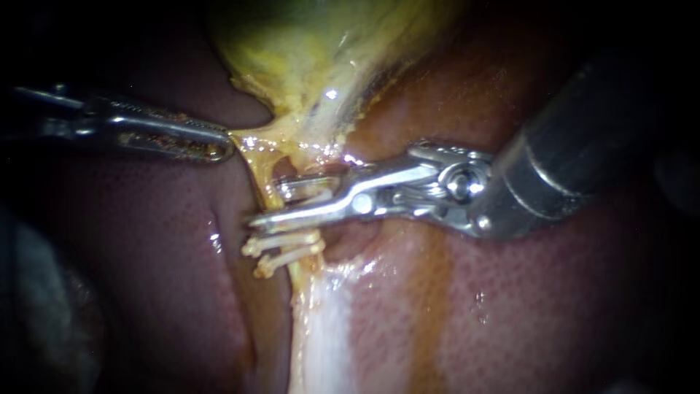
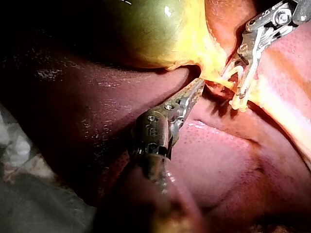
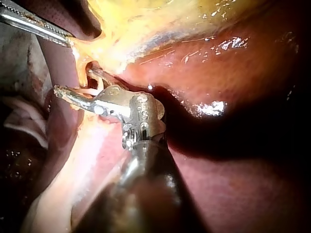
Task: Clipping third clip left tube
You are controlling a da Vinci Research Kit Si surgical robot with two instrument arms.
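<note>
Yellow-stained tube (image 1: 265, 188), sitting between the parted jaws of right instrument (image 1: 268, 206) just above two clips (image 1: 286, 246), left instrument (image 1: 222, 146) clamped on yellow tissue (image 1: 255, 137) nearby: likely hazards are overlapping a seated clip, or partial capture if traction slips.

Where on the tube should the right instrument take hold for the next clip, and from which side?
The bare stretch of tube above the two clips, approached from the right, crosswise. The left instrument, shut on yellow tissue, holds the tube taut and upright; the right instrument straddles it with open jaws.
</note>
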